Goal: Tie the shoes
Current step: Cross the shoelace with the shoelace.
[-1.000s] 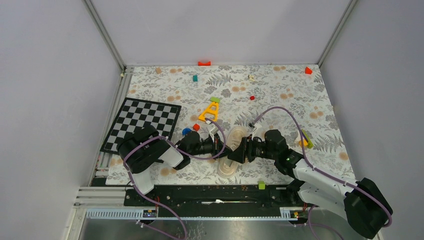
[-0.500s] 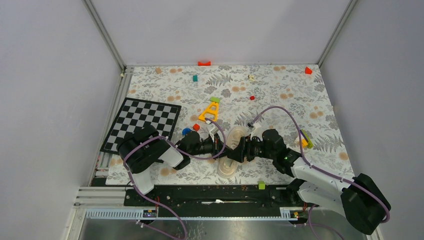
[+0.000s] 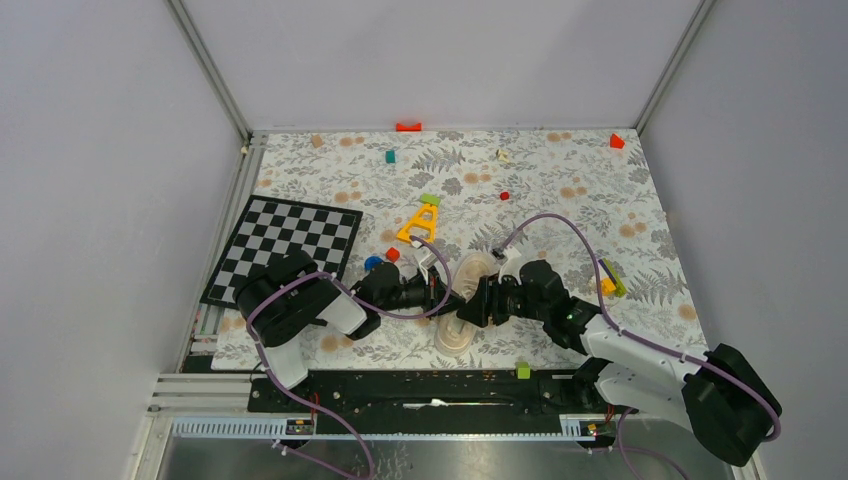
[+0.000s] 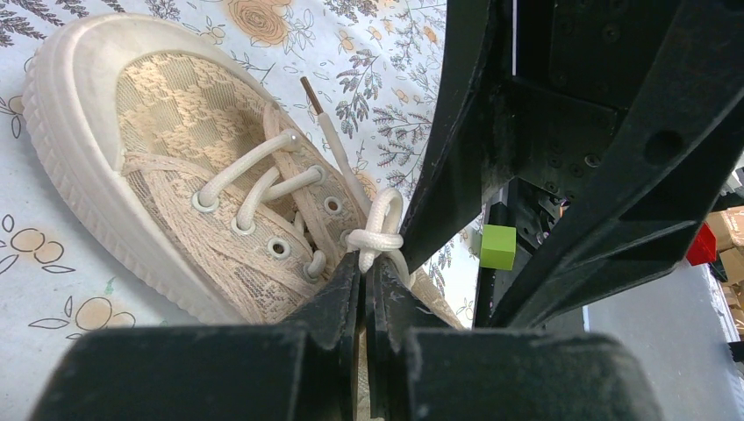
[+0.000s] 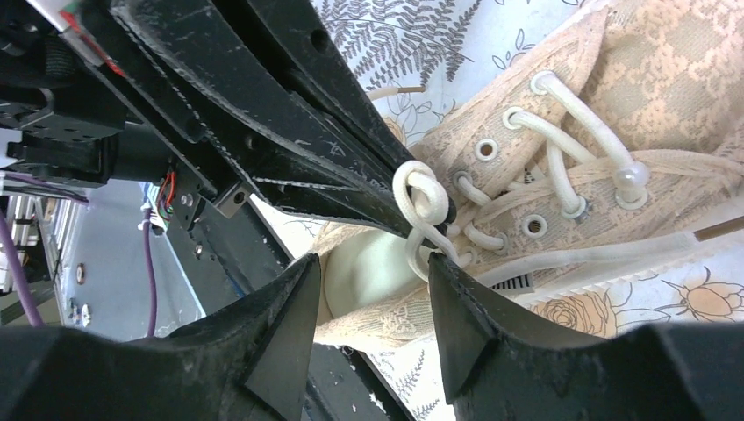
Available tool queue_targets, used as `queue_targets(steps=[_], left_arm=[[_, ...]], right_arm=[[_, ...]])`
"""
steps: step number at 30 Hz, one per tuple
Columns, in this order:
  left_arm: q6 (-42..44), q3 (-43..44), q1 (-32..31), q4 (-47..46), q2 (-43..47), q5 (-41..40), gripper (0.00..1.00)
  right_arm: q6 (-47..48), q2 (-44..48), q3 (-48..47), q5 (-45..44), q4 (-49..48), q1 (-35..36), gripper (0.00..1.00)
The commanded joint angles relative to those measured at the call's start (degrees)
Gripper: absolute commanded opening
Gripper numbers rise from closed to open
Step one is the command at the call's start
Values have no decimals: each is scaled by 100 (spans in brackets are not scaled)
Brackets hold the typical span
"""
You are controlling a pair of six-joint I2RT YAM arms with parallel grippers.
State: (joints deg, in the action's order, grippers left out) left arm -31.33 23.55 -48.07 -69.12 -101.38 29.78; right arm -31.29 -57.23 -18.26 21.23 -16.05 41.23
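The cream-beige shoe (image 3: 462,322) lies on the floral mat between my two grippers, toe toward the far side. My left gripper (image 3: 446,294) reaches in from the left and is shut on a knotted loop of the pale lace (image 4: 375,237) at the top eyelets; in the left wrist view its tips (image 4: 364,266) pinch the lace just below the loop. My right gripper (image 3: 474,304) comes in from the right. Its open jaws (image 5: 373,265) straddle the heel opening just below the lace loop (image 5: 421,200), with one fingertip (image 5: 443,281) close to the loop. The shoe's upper (image 5: 640,96) shows its laced eyelets.
A chessboard mat (image 3: 285,245) lies at the left. A yellow A-shaped piece (image 3: 420,222), a blue piece (image 3: 372,264) and small red and green blocks are scattered behind the shoe. A green cube (image 3: 522,370) sits on the near rail. Purple cables loop over both arms.
The right arm has shifted slightly left toward the shoe and its jaws have narrowed a little. The left gripper has kept its hold on the lace.
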Motion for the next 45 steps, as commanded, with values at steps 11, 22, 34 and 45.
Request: queue_targets(steps=[11, 22, 34, 45], left_arm=[[67, 79, -20, -295, -66, 15, 0], [59, 20, -17, -386, -39, 11, 0], [46, -35, -18, -462, -31, 24, 0], [44, -35, -18, -470, -22, 38, 0]], right_arm=[[169, -267, -283, -313, -63, 165, 39], [149, -220, -262, -376, -66, 165, 3], [80, -104, -197, -403, -147, 159, 0], [52, -233, -260, -563, -87, 164, 38]])
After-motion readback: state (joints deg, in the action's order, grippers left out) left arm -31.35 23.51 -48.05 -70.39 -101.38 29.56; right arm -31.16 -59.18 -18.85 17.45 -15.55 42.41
